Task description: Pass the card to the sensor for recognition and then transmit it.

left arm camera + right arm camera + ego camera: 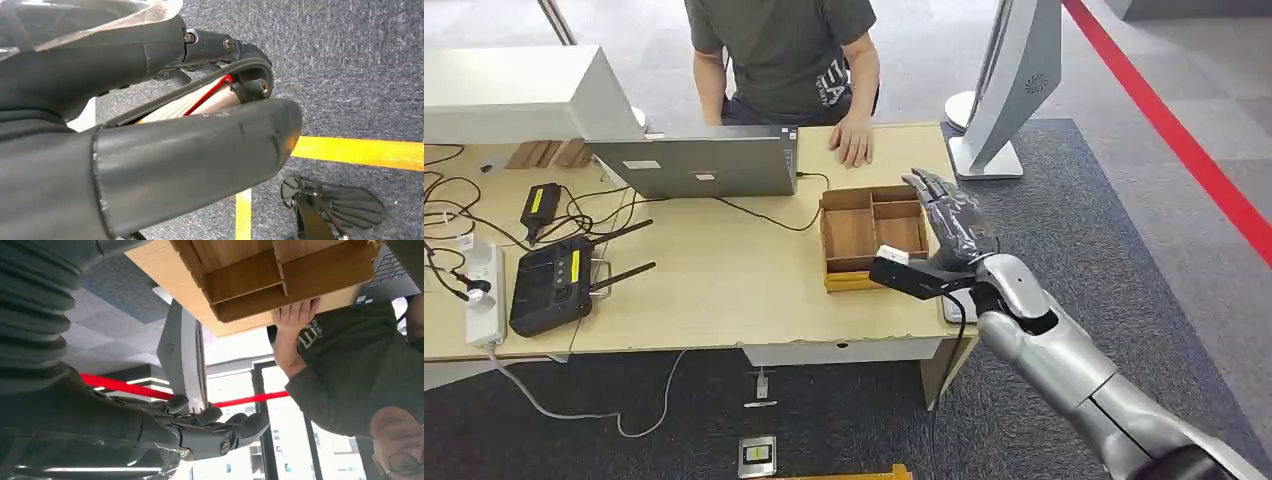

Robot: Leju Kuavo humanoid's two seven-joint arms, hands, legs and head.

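**Right hand open beside the tray, no card in sight**

The robot's right hand [954,225] hovers above the right end of the pale wooden table [724,290]. Its dark fingers [215,427] are stretched out and slightly apart, pointing away from the robot, and there is nothing between them.

Just left of the hand, and lower, sits the shallow brown wooden tray with dividers [824,235]. Its compartments look bare from above. A thin yellow strip [854,283] lies along its near edge, with its long axis running left to right. I cannot tell whether that strip is the card, and I cannot pick out a card with any certainty elsewhere.

Under the wrist, at the table's near right corner, a pale flat pad [952,308] peeks out. It may be the sensor.

Beyond the tray, a seated person's hand [854,140] rests flat on the far edge of the table, beside a grey laptop [699,165].

The left hand [125,125] hangs low over the carpet, and I cannot tell its grip. By my judgement the right hand is much the nearer, and any pick-up lies to its left and downward.
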